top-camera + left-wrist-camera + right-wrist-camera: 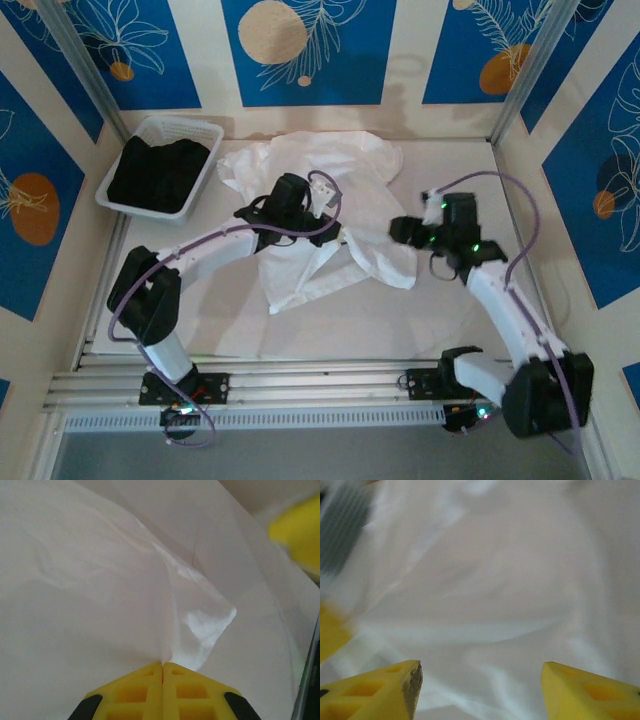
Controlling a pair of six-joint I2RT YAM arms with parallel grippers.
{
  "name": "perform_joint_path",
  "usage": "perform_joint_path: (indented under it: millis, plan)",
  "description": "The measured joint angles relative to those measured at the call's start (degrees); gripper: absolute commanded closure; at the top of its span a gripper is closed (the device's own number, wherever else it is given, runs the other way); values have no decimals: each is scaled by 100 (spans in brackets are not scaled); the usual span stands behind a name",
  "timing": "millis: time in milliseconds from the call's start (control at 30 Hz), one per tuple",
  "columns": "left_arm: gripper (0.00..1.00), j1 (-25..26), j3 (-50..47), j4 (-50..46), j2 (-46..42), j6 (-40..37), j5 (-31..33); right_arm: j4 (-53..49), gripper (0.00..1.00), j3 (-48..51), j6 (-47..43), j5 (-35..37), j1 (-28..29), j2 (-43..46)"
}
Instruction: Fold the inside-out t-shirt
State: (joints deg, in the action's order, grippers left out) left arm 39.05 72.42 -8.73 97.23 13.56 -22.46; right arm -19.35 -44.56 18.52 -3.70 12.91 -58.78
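Left wrist view: your left gripper (162,666) is clenched, its yellow plastic fingers (135,692) meeting on a pinched ridge of the plain white cotton t-shirt (100,580). The cloth rises into a small tent at that pinch. Right wrist view: your right gripper (480,680) stands released, jaws apart with nothing between them, close over white cloth. That picture is blurred, so contact cannot be confirmed.

Top external view: the t-shirt lies crumpled and unfolded across the middle and far part of the pale table (350,320). Its left edge is near the white plastic basket (213,132) that holds a black garment (155,172). The left gripper sits over the shirt's middle, the right gripper at its right edge.

Risks, as judged:
- You may have pinched more than one layer, and a lift would then drag the shirt in a bunch rather than spread it.
- Thin cloth in a single narrow pinch may slip out under tension.
- The two grippers work near each other, so a careless crossing move could bring them into contact.
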Motion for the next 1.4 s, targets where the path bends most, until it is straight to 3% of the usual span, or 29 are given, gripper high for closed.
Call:
perform_joint_path:
  millis: [167,400,600,867,1233,1400]
  plan:
    - [100,-175,0,-31,-120,400,-85,1217,49,1113,-490,431,1947,437]
    - [100,-225,254,-466,-345,457,-136,3233,58,1565,-1064,1576,3289,-1722]
    - [100,-223,422,-651,-793,610,-330,4793,62,1480,-1543,2468,3359,-3165]
    - [100,-122,437,-680,-1329,785,-608,5788,65,1029,-2109,3340,3281,-4035]
    - [100,420,640,-922,-1499,693,-798,5689,61,682,-2052,3698,2804,-4135]
    - [100,892,1462,-1056,-1325,603,-866,5407,57,409,-2031,3786,2863,-4155]
